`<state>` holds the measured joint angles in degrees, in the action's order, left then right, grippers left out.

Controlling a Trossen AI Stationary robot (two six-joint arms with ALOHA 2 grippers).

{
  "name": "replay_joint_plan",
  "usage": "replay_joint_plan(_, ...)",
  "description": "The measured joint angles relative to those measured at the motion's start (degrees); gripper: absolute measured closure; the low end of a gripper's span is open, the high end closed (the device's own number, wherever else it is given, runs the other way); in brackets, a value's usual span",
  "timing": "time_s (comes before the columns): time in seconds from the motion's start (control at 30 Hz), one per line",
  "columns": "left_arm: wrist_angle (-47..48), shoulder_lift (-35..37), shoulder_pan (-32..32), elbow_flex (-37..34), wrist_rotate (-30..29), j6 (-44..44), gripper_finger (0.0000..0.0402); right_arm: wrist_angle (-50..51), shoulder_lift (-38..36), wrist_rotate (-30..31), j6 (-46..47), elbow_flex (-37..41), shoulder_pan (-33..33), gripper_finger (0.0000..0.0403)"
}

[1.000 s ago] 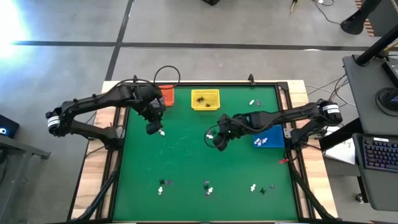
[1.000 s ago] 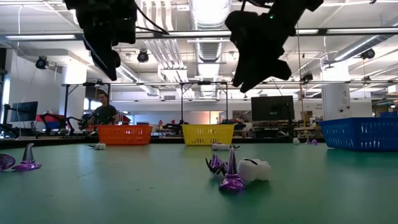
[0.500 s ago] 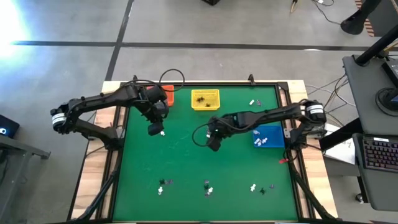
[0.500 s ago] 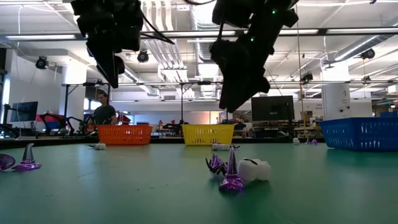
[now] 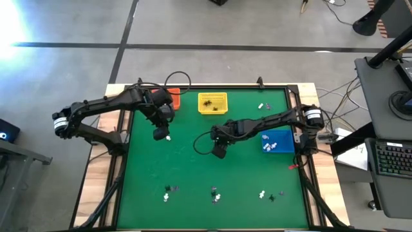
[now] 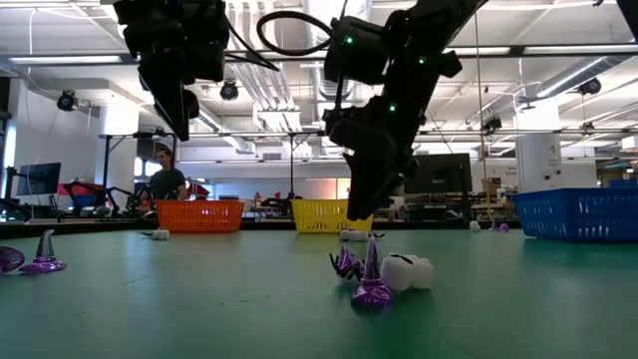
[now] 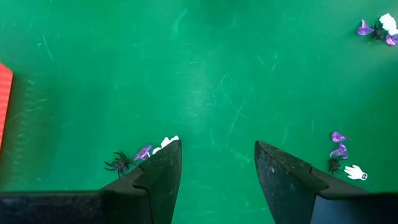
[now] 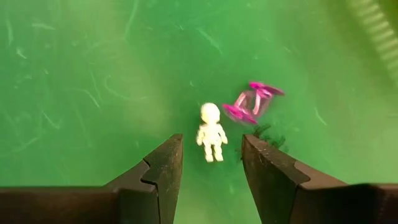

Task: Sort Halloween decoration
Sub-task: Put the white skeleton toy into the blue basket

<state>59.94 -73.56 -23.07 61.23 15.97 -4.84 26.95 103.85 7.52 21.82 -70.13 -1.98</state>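
Observation:
The Halloween decoration lies scattered as tiny trinkets on the green table (image 5: 193,167). A white figure (image 8: 211,132), purple pieces (image 8: 252,101) and a black spider (image 8: 268,134) lie just ahead of my open right gripper (image 8: 211,167), which hangs a little above the mid-table (image 5: 219,149). My left gripper (image 5: 161,133) hovers open high over the far left. A white piece (image 7: 166,143), a purple one (image 7: 143,152) and a black spider (image 7: 118,163) lie on the table below its one finger. Neither gripper holds anything.
An orange basket (image 5: 172,100) and a yellow basket (image 5: 212,103) stand at the far edge, a blue basket (image 5: 278,142) at the right. More trinkets lie along the near edge (image 5: 168,191), (image 5: 215,194), (image 5: 267,194) and at the far right (image 5: 261,106).
My right gripper has sunk toward the table and gone toward the table's left edge, rolling about its own axis as it came down over the white figure and purple pieces.

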Motion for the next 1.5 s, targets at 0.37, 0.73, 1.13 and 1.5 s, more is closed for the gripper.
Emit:
replay_joint_plan(0.37,0.26,0.02,0.0,0.0,0.04,0.92,0.0217,-0.91,2.32,0.0,0.67,0.0,-1.72,0.0248)
replay_joint_plan(0.73,0.32,0.04,0.0,0.02,0.04,0.92,0.0217,-1.29,2.82,-3.13,2.06,0.0,-2.1,0.0248)
replay_joint_plan(1.13,0.26,0.04,0.0,0.02,0.04,0.92,0.0217,-0.77,3.55,-2.99,4.44,0.02,-2.62,0.0272)
replay_joint_plan(1.5,0.22,0.04,0.0,0.02,0.04,0.92,0.0217,-0.69,3.52,-3.07,4.55,0.02,-2.58,0.0385)
